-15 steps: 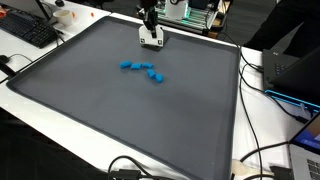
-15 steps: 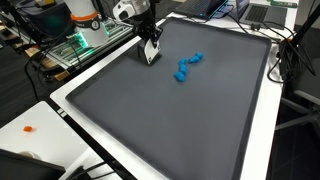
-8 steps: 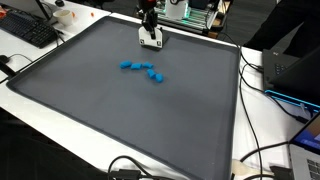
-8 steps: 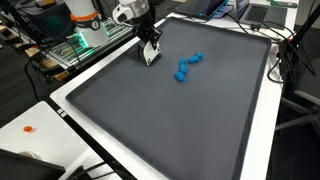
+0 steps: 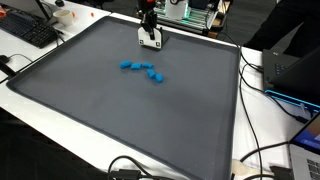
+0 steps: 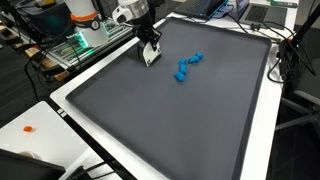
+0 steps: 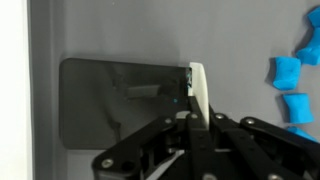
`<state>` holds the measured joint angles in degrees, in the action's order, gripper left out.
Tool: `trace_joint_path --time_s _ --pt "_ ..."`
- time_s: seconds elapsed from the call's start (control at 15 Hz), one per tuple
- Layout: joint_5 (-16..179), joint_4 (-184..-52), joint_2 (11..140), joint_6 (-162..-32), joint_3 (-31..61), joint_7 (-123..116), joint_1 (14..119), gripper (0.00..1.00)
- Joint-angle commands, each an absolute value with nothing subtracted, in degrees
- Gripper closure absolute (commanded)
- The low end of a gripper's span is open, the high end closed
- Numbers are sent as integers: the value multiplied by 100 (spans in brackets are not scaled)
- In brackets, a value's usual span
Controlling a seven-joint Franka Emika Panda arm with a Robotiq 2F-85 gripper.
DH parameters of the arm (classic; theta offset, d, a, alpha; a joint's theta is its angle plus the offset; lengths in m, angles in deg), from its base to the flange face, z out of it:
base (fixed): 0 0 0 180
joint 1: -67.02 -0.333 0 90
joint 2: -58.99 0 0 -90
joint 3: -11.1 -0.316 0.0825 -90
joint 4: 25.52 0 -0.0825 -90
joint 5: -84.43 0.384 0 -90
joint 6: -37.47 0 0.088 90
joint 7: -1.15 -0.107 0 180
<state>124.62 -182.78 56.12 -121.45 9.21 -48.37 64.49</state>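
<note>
My gripper (image 5: 149, 33) hangs over the far edge of a dark grey mat (image 5: 120, 110), also seen in the exterior view from the side (image 6: 149, 45). It is shut on a thin white flat piece (image 5: 151, 42) (image 6: 151, 56) that hangs below the fingers, close above the mat. In the wrist view the piece (image 7: 199, 88) shows its white edge at the shut fingers of the gripper (image 7: 196, 108), with its dark flat face to the left. Several small blue blocks (image 5: 144, 71) (image 6: 186, 67) (image 7: 288, 85) lie in a loose cluster near the mat's middle, apart from the gripper.
The mat lies on a white table (image 5: 255, 120) with a raised rim. A keyboard (image 5: 28, 30), cables (image 5: 262, 150) and a laptop (image 5: 300, 75) sit around it. Electronics stand behind the arm (image 6: 70, 45). A small orange bit (image 6: 29, 128) lies on the white table edge.
The gripper with the white piece has shifted very slightly down and toward the far edge. The blue blocks have not moved.
</note>
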Motion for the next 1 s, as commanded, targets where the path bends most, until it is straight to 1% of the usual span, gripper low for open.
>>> trace_joint_path --time_s 0.0,0.93 --pt "12744 -18275 5719 -12282 916 -4682 6430 99" --pt "12522 -18273 5775 -12100 863 -4655 6436 99"
